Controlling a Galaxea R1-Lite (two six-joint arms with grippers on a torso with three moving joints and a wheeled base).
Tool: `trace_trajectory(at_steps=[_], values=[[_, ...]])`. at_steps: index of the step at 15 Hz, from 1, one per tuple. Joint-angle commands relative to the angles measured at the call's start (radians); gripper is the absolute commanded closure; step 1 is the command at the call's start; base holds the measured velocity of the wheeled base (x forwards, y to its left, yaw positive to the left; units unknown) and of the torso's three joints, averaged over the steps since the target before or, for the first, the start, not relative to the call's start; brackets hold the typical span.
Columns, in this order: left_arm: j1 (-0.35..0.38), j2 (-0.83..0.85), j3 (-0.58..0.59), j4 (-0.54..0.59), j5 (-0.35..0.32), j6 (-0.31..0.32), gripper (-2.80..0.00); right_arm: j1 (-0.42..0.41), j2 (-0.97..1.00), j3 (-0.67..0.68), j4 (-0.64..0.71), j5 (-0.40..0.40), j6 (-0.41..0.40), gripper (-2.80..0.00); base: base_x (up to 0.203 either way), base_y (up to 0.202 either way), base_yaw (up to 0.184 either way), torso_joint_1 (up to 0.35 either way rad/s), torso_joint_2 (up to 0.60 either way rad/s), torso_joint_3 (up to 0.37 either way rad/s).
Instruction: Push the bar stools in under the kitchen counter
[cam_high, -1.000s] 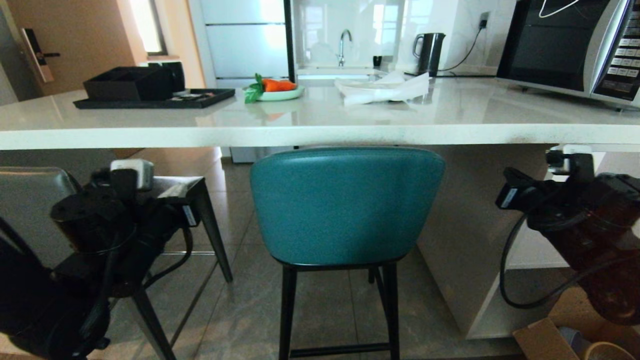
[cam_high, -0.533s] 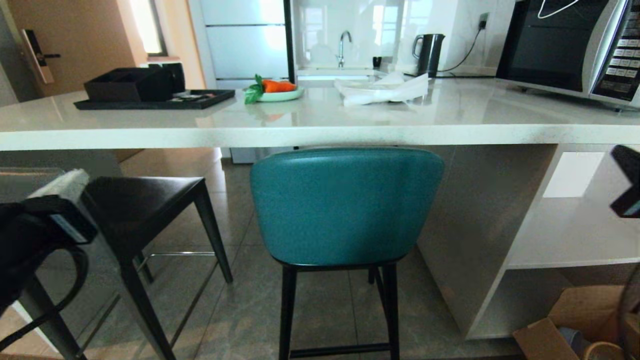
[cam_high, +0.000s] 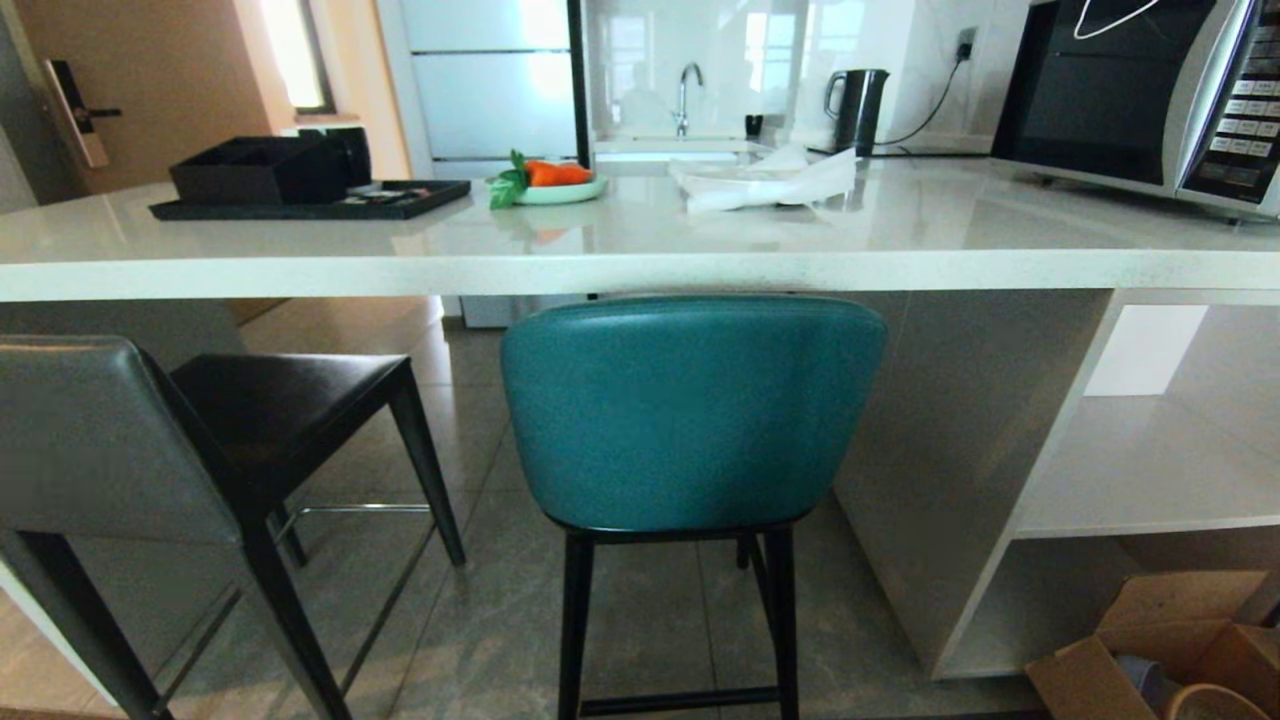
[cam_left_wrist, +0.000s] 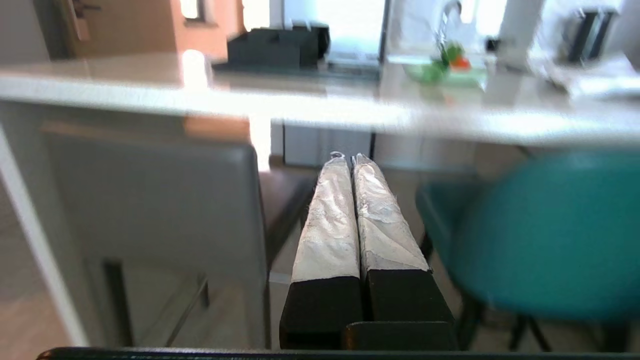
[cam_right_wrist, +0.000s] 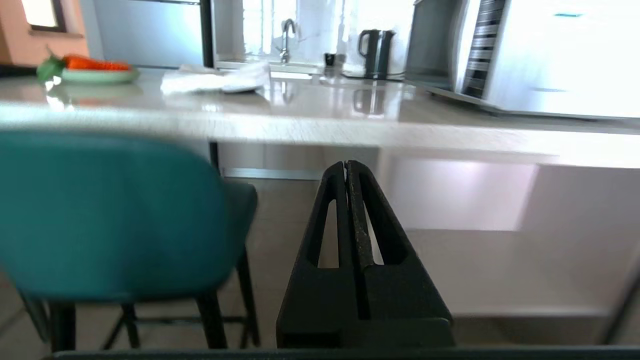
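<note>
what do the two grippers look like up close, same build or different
Different. The left gripper has long black jaws wrapped in wrinkled whitish tape up to the tips. The right gripper is bare black, tapering to a point, with slot cut-outs through each side. Neither shows in the head view.

Daylight is pouring in from the far windows, glaring off the glossy white stone-look counter top (cam_high: 640, 240) and blowing out the far wall in both wrist views. The space under the counter is sitting in shade. The teal curved-back leather stool (cam_left_wrist: 545, 235) is showing blurred in both wrist views.
</note>
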Motion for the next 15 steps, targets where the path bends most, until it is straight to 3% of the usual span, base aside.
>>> trace_trajectory(at_steps=[1, 3, 5, 7, 9, 11, 15], values=[[0.031, -0.259, 0.021, 0.187, -0.040, 0.004, 0.00, -0.009, -0.270, -0.010, 0.195, 0.009, -0.018, 0.00, 0.000, 0.000, 0.000, 0.000, 0.00, 0.000], [0.041, -0.368, 0.132, 0.265, -0.069, 0.023, 0.00, -0.010, -0.382, 0.023, 0.325, 0.017, -0.038, 0.00, 0.000, 0.000, 0.000, 0.000, 0.00, 0.000], [0.046, -0.373, 0.278, 0.228, -0.077, 0.026, 0.00, -0.010, -0.389, 0.117, 0.349, 0.033, -0.030, 0.00, 0.000, 0.000, 0.000, 0.000, 0.00, 0.000], [0.047, -0.372, 0.432, 0.109, -0.108, 0.046, 0.00, -0.010, -0.388, 0.271, 0.285, 0.062, -0.030, 0.00, 0.000, 0.000, 0.000, 0.000, 0.00, 0.000], [0.047, -0.371, 0.598, 0.003, -0.116, 0.051, 0.00, -0.010, -0.388, 0.517, 0.151, 0.062, -0.027, 0.00, 0.000, 0.000, 0.000, 0.000, 0.00, 0.000], [0.046, -0.371, 0.630, 0.024, -0.162, 0.055, 0.00, -0.009, -0.388, 0.671, 0.097, 0.044, 0.009, 0.00, 0.000, 0.000, 0.000, 0.000, 0.00, 0.000], [0.044, -0.371, 0.629, 0.012, -0.176, 0.060, 0.00, -0.009, -0.387, 0.662, 0.049, 0.049, 0.046, 0.00, 0.000, 0.000, 0.000, 0.000, 0.00, 0.000]])
